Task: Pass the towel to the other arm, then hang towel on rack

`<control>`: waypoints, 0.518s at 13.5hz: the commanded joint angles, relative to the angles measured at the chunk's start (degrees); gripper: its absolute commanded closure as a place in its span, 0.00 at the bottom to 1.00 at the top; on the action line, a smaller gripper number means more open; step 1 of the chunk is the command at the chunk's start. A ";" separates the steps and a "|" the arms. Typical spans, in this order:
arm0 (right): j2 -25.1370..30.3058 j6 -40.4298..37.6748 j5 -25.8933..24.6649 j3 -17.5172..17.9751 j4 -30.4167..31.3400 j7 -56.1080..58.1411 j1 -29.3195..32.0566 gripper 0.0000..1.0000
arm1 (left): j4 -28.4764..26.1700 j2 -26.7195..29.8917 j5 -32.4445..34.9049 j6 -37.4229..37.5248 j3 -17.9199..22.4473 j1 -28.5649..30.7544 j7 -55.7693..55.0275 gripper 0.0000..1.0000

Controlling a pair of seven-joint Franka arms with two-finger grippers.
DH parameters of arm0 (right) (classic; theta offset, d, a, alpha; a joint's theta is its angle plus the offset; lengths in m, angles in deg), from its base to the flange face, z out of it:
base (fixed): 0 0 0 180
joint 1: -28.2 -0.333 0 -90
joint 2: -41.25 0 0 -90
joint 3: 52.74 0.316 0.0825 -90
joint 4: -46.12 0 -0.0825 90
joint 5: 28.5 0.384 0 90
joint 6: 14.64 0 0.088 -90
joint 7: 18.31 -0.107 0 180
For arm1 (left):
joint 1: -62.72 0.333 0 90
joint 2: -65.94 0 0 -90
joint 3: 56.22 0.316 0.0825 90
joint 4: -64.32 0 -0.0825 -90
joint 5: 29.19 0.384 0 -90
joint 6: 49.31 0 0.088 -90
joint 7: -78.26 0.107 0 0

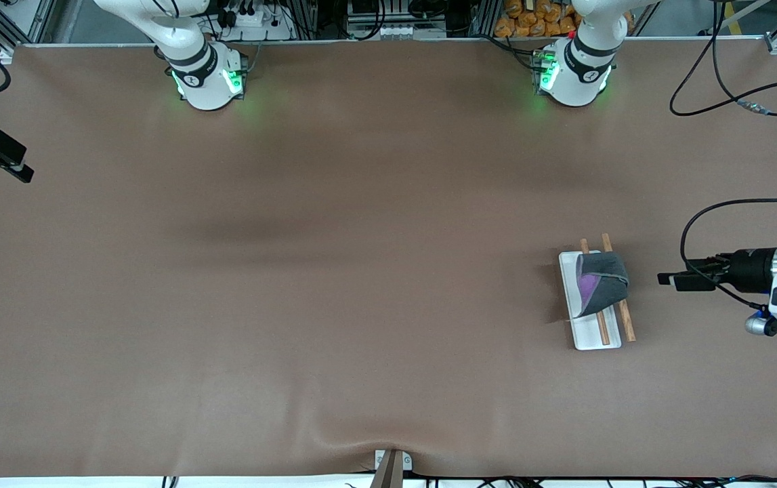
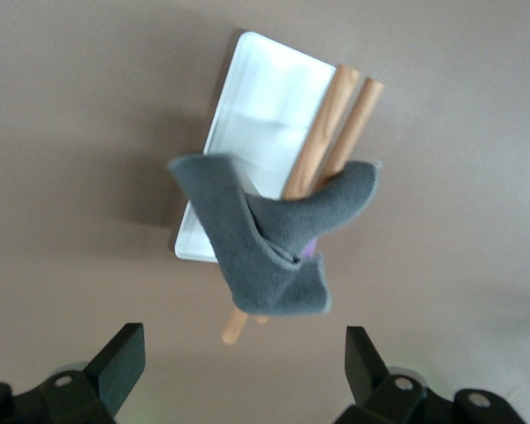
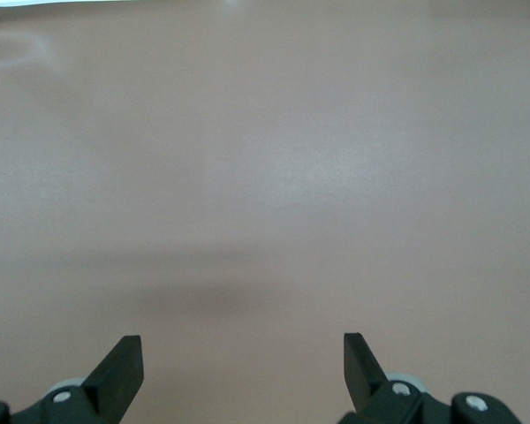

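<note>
The towel [image 1: 603, 283] lies draped over the 2 wooden rods of the rack [image 1: 588, 333], dark grey face outward with a patch of purple showing underneath. The rack stands on the worktop [image 1: 334, 271] toward the left arm's end. Judged from this layout, both the hand-over and the hanging are done; what appears to remain is only clearing the arm away.

The left pincer [image 1: 664, 278] hovers just beside the rack, over bare worktop toward the left arm's end of it. Its fingers are spread wide and hold nothing; the left wrist view shows the towel [image 2: 265, 238] apart from both fingertips [image 2: 124, 358].

The right pincer [image 3: 243, 367] waits with its fingers spread and empty, over bare worktop.

Edges and room:
- The rack sits well inside the worktop's borders.
- The rod ends stick out past the towel; a low sideways pass could snag them.
- Open surface surrounds the rack, so the left arm probably has free room to draw back.
</note>
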 commanded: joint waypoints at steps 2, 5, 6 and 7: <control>0.31 -0.43 -0.54 0.10 -0.31 0.33 -0.10 0.00 | -0.40 3.58 1.74 2.05 -0.07 -1.32 -2.67 0.00; 0.31 -0.43 -0.45 0.10 -0.31 0.33 -0.10 0.00 | -0.40 6.83 2.18 3.54 -0.25 -3.87 -5.39 0.00; 0.31 -0.43 -0.45 0.10 -0.31 0.33 -0.10 0.00 | -0.49 8.41 3.32 3.63 -0.34 -4.31 -5.66 0.00; 0.31 -0.43 -0.45 0.18 -0.31 0.33 -0.10 0.00 | -0.40 9.55 6.03 3.63 -0.95 -5.53 -5.66 0.00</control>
